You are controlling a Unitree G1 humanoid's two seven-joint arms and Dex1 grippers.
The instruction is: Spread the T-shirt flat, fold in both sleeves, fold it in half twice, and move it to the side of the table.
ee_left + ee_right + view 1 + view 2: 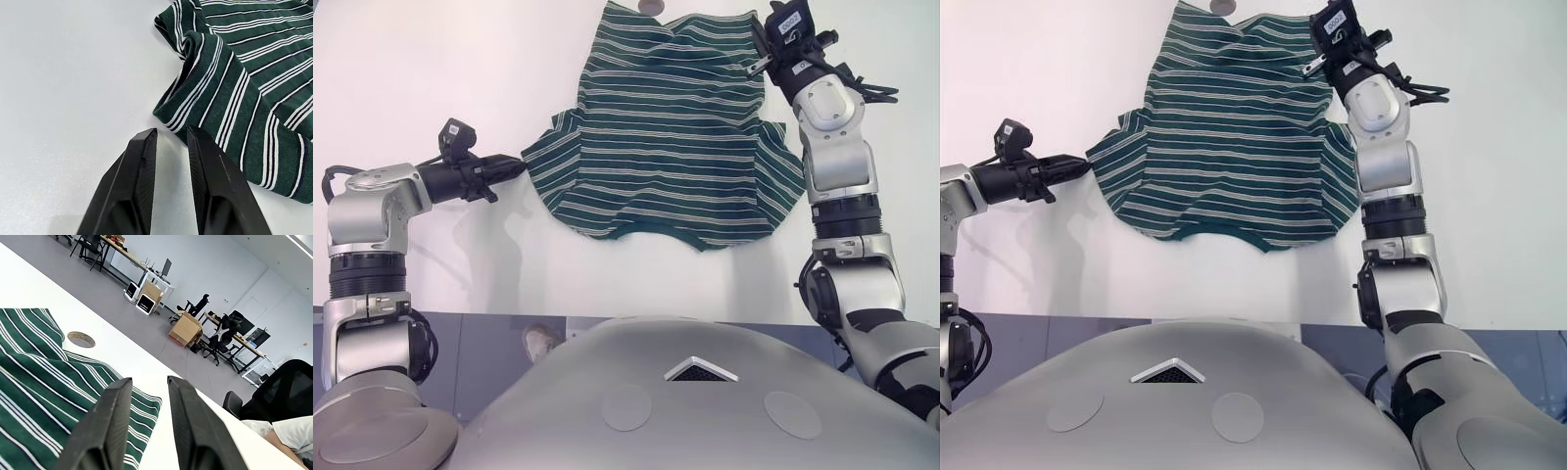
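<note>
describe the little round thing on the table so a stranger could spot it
Start at the white table, then the green striped T-shirt lying on it. Just beyond the shirt's far edge sits a small round disc, flat and plain, unlike the striped cloth.

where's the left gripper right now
In the left eye view, the left gripper sits on the robot's left, low over the white table, its fingers slightly apart and just short of the T-shirt's left edge.
</note>
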